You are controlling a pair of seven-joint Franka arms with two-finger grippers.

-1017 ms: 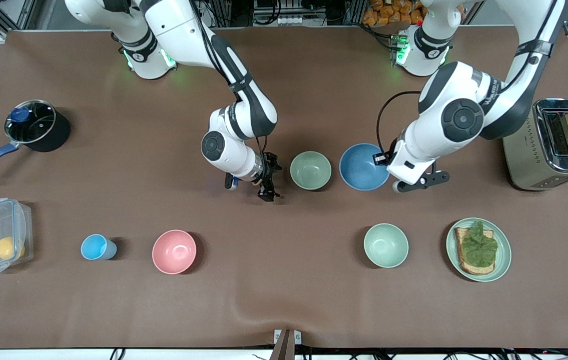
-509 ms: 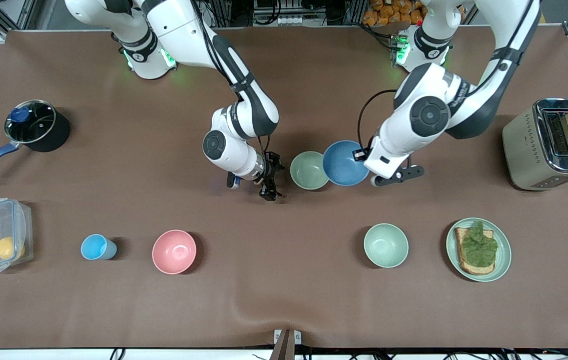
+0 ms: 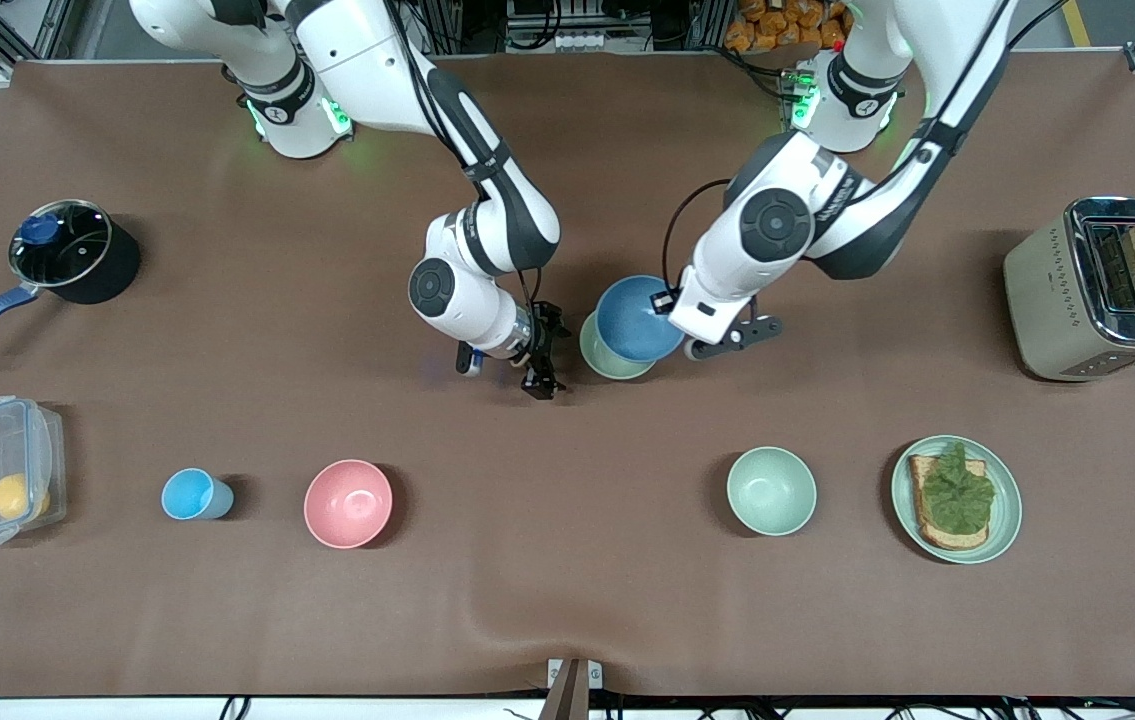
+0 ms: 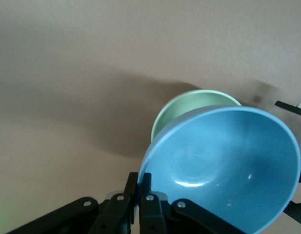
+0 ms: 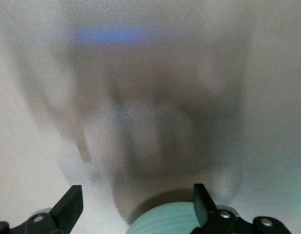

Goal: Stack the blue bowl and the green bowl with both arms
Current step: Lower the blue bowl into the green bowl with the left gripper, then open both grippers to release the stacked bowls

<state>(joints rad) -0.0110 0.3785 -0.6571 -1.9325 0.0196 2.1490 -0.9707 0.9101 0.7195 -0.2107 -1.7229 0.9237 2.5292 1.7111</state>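
The green bowl [image 3: 607, 358] sits on the brown desk [image 3: 567, 600] near its middle, and everything else is best placed from it. The blue bowl [image 3: 637, 318] hangs in the air partly over the green bowl, covering most of its rim on the side toward the left arm's end; in the left wrist view the blue bowl [image 4: 228, 165] is tilted, with the green bowl [image 4: 189, 109] showing past its rim. The left gripper [image 3: 675, 310] holds the blue bowl, its jaws pinched shut on the bowl's edge [image 4: 140, 187].

The right gripper [image 3: 539, 362] waits just beside the green bowl, toward the right arm's end of the desk, jaws spread open and holding nothing; the right wrist view shows the two fingers [image 5: 72, 204] wide apart with a pale green curve [image 5: 162, 222] between them.

Nearer the front camera than the green bowl stand a mint bowl [image 3: 771, 491] and a pink bowl [image 3: 348, 503]. A toaster [image 3: 1097, 290] stands toward the left arm's end. Lettering on the left arm is too small to read.
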